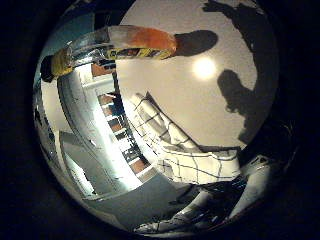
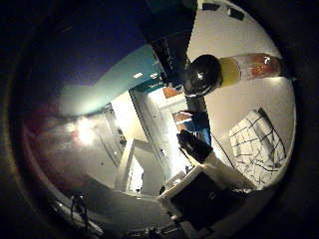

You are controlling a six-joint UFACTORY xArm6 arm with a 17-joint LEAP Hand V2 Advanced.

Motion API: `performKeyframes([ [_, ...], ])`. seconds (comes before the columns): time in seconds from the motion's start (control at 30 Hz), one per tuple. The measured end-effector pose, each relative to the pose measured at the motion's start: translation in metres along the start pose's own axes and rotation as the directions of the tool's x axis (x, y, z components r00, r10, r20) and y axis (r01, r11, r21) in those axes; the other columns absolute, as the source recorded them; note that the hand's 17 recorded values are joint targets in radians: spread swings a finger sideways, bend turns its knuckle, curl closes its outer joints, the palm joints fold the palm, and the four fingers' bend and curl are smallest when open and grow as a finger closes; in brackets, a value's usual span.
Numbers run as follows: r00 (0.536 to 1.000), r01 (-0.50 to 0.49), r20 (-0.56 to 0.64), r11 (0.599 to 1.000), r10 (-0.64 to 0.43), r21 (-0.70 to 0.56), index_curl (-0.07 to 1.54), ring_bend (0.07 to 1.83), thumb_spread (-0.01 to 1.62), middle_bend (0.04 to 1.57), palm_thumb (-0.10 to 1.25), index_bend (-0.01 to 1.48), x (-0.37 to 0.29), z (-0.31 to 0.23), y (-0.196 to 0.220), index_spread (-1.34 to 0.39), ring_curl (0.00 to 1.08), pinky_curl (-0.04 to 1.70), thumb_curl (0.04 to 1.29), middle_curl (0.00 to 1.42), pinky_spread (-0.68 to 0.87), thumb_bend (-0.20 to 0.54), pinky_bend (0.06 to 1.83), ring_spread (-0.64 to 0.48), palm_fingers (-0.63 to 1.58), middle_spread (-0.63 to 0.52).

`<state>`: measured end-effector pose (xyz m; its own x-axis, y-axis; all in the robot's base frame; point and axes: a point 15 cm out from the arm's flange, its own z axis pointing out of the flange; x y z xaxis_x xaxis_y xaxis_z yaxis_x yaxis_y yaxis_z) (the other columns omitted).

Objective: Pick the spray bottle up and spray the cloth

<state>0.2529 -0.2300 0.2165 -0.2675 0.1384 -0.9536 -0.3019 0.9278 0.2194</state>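
Observation:
The spray bottle [image 1: 120, 45] stands upright on the white table [image 1: 200, 110]; it has a clear body with an orange and yellow label. The right thumb side palm view shows its black spray head [image 2: 199, 75] and its body. A white cloth with a dark check pattern [image 1: 175, 140] lies crumpled on the table a short way from the bottle; it also shows in the right thumb side palm view [image 2: 257, 144]. My hand [image 2: 204, 189] hovers above the table, away from both. Its white and black fingers reach in from the edge, relaxed, with nothing between them.
The table's edge [image 1: 100, 110] runs past the bottle and the cloth. Beyond it are shelves and room furniture [image 1: 115, 125]. A bright light spot [image 1: 205, 68] and dark shadows [image 1: 240, 95] fall on the tabletop beside the bottle.

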Motion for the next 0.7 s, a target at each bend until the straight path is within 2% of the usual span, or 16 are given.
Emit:
performKeyframes([
  [0.7,0.999,0.025,-0.017,0.997,-0.027,-0.069,0.28,0.39,1.00,0.29,0.72,0.16,-0.003,0.037,-0.006,-0.08,0.28,0.31,0.40,0.38,0.33,-0.025,0.29,0.18,0.19,0.13],
])
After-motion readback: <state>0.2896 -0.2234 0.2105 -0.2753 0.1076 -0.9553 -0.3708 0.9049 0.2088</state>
